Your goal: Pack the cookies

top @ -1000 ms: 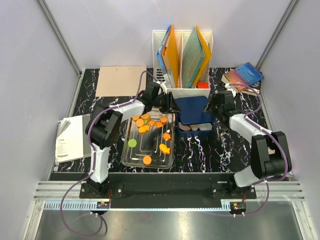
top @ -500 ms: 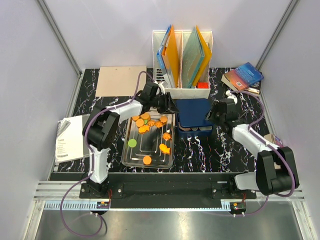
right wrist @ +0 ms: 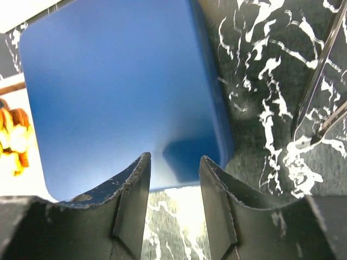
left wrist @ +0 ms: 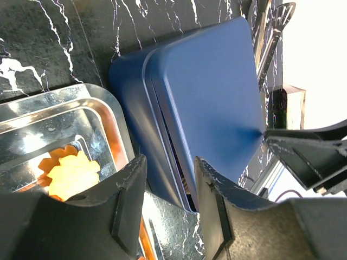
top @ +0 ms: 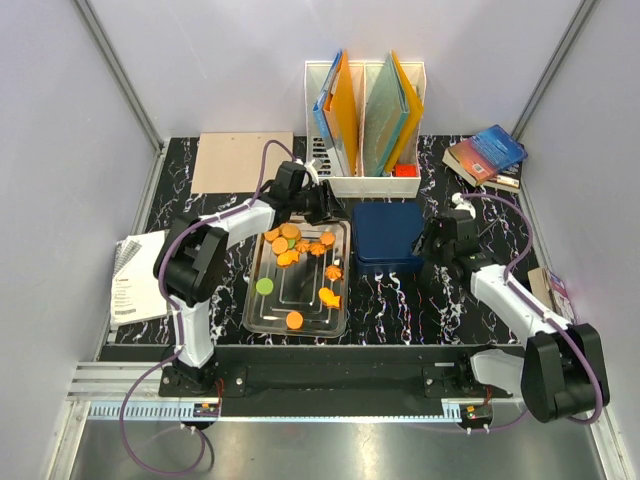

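- A dark blue rectangular metal tin (top: 388, 235) sits mid-table on the black white-veined marble tabletop (top: 400, 300). Its flat blue lid (left wrist: 209, 103) lies on top, a little askew on the base in the left wrist view.
- Just left of the tin lies a shiny steel baking tray (top: 290, 290) with the cookies (top: 290, 245) on it. Most are orange and bunched at the tray's far end, nearest the tin's far-left corner.
- A round green cookie (top: 264, 286) and a round orange cookie (top: 295, 320) lie further from the tin, toward the tray's near end.
- The left gripper (left wrist: 169, 160) hangs over the tray's far end, beside the tin's left side. Its fingers stand apart with nothing between them.
- The right gripper (right wrist: 174, 157) is at the tin's right side, its fingers also apart and empty — the lid's edge shows just beyond them.
- Behind the tin stands a white file holder (top: 365, 120) with orange and teal folders.
- Far right of the tin lie stacked books (top: 487, 152), far left a brown cardboard sheet (top: 242, 162) and a white booklet (top: 138, 278).
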Controlling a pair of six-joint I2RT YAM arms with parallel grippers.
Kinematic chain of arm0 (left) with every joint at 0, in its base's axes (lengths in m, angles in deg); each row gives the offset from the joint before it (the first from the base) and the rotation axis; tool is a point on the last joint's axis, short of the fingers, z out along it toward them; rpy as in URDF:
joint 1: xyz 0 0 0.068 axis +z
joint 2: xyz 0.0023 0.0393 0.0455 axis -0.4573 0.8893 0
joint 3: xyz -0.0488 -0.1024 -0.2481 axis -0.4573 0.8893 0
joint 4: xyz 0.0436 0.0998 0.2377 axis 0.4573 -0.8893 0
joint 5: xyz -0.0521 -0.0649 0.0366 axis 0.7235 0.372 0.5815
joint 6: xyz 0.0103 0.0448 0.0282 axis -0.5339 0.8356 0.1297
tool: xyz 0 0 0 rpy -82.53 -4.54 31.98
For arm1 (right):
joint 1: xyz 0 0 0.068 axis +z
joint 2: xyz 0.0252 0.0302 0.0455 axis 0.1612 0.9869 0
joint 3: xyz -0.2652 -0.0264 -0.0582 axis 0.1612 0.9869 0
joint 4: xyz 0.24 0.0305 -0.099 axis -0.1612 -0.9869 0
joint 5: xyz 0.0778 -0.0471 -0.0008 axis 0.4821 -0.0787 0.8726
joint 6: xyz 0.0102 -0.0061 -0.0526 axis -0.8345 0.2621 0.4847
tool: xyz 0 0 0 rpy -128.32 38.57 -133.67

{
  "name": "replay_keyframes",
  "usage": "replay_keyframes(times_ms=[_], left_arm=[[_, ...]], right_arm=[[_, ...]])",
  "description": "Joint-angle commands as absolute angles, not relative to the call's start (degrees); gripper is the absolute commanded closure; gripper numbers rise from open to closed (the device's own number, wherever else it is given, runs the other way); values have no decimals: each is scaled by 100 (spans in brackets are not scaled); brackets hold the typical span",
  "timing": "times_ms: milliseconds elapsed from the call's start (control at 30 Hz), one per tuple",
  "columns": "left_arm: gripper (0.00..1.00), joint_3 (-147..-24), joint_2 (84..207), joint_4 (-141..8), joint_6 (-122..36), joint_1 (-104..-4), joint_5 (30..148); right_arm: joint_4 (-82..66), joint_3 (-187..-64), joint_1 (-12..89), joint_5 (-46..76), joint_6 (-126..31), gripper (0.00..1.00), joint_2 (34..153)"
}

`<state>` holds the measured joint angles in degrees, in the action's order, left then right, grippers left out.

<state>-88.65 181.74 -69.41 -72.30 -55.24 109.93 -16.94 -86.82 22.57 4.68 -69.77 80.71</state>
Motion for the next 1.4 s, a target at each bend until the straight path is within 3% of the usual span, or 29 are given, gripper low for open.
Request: replay_keyframes(times_ms=[0,200,400,500,533,667,1000,1367], left_arm=[[56,-8820,17812,-6815,-7255,-5507,10904],[55,-8794,17769,-6850,-7263,-5499,10860],[55,-8689,17663,-6859,-7360,-5428,10790],[55,-8592,17654,-6833,-7439,-5428,10764],[55,-8574,17654,-6842,-7465,-5428,10772],[56,-8478,17654,-7007,-7474,-5420,10650],[57,-8521,17795,-7202,-7536,-5428,10500],[58,-9031,18287,-7554,-7404,-5604,10359]], right_arm=[[-2126,-8520,2378,591,-7026,50,7821],[-2231,-8643,2378,284,-7202,34,7164],[-2328,-9240,2378,-349,-7001,32,7265],[-2337,-9547,2360,-700,-6974,41,7940],[-2337,-9627,2343,-788,-6982,51,8126],[-2293,-10031,2185,-1272,-7070,74,8909],[-2311,-11200,1789,-1255,-7044,80,10553],[-1907,-11061,1780,-632,-7053,81,11327]])
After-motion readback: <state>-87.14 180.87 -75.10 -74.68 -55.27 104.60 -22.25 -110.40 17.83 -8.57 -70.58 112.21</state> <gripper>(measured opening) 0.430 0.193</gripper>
